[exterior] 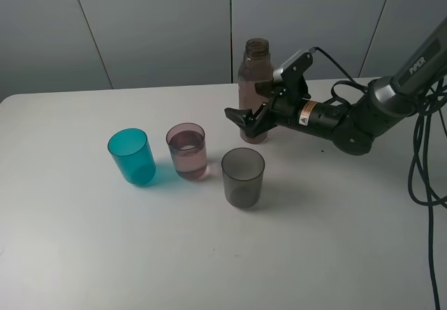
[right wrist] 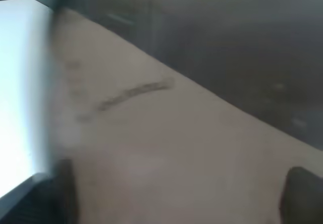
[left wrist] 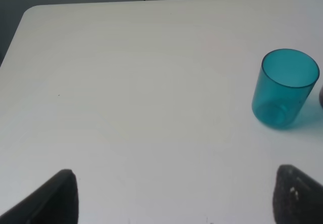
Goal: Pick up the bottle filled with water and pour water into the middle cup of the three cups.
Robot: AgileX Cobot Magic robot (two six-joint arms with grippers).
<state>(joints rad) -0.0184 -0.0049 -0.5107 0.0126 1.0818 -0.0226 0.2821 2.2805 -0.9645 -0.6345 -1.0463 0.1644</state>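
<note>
The big white table [exterior: 84,254] lies under everything. The right gripper [exterior: 253,121] reaches in from the side, and its black fingers sit around the lower part of the tall, slim, smoky-brown see-through plastic bottle [exterior: 253,72]. The bottle stands upright between them, with its open neck above the gripper. The right wrist view is filled by a blurry brown wall, so the bottle is very close to the camera. The fingers are open and are not squeezing it.

The pinkish plastic middle cup [exterior: 187,151] stands near the gripper's tips and already has water in it. The smoky grey cup [exterior: 243,177] is beside it, and the teal-blue cup [exterior: 131,156] is farther away.

If the arm swings, it could knock the bottle over and spill.

The left gripper [left wrist: 174,196] is spread wide open, holding nothing.
</note>
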